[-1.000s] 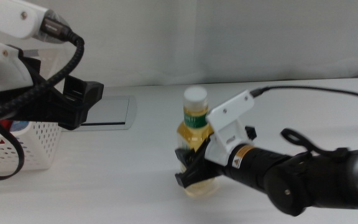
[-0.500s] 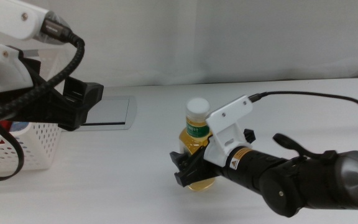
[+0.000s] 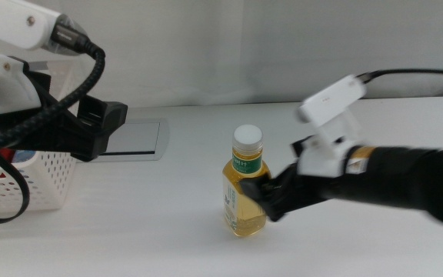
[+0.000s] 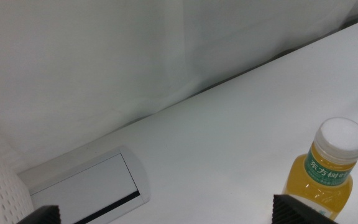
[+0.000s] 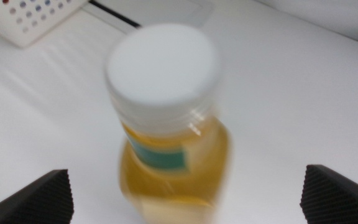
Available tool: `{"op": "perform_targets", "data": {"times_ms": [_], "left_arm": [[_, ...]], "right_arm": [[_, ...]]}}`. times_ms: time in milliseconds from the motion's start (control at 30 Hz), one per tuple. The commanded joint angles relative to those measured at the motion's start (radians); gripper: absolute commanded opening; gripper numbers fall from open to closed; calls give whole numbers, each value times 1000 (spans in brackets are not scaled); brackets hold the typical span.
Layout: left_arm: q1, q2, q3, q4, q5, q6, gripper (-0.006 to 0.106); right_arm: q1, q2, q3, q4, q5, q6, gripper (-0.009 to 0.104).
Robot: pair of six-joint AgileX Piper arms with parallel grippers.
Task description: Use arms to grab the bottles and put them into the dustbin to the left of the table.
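Note:
The yellow-liquid bottle [image 3: 244,192] with white cap and green label stands upright on the white table [image 3: 152,223], near the middle. My right gripper [image 3: 271,198] is open just to the right of the bottle's lower half. In the right wrist view the bottle [image 5: 166,81] fills the middle, blurred, and the right gripper [image 5: 188,196] has its jaws spread wide on either side of it. My left gripper [image 3: 102,123] is open and empty, held above the white dustbin [image 3: 44,181] at the left. The bottle also shows in the left wrist view [image 4: 328,171].
A grey recessed panel [image 3: 133,138] lies in the table beside the dustbin, and also shows in the left wrist view [image 4: 82,186]. Red and blue things show inside the dustbin behind the left arm's black cable [image 3: 18,127]. A pale curtain backs the table.
My right arm has drawn back to the right and risen, so its jaws no longer wrap the bottle's base. The bottle stays upright at nearly the same spot. The left arm has not moved.

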Motion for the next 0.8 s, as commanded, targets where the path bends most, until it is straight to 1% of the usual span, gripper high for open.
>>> {"op": "perform_targets", "data": {"times_ms": [0, 133, 300, 367, 467, 500, 533, 600, 700, 733, 767], "left_arm": [[-5, -7, 4, -12, -15, -1, 87], [-5, -7, 4, -12, -31, -1, 87], [-5, -7, 4, -12, -35, 2, 87], [-5, -7, 4, -12, -43, 2, 87], [-5, -7, 4, -12, -47, 2, 87], [-5, -7, 4, -12, -47, 2, 87], [-5, -7, 4, -12, -47, 2, 87], [-5, -7, 4, -12, -47, 2, 87], [-5, -7, 4, -12, -47, 2, 87], [-5, -7, 4, -12, -47, 2, 87], [-5, -7, 4, -12, -47, 2, 87]], "right_arm": [[-63, -86, -5, -49, 170, -15, 103], [-148, -253, -5, -146, 383, -13, 103], [-256, -456, -5, -231, 542, 5, 103], [-313, -524, -5, -311, 568, 74, 103], [-419, -620, -5, -480, 613, 216, 103], [-445, -649, -5, -512, 626, 241, 103], [-474, -676, -5, -530, 642, 266, 103], [-513, -731, -3, -535, 675, 281, 103], [-530, -823, -1, -506, 748, 295, 103], [-530, -858, 2, -489, 775, 306, 103], [-530, -934, 23, -455, 801, 312, 103]]}}
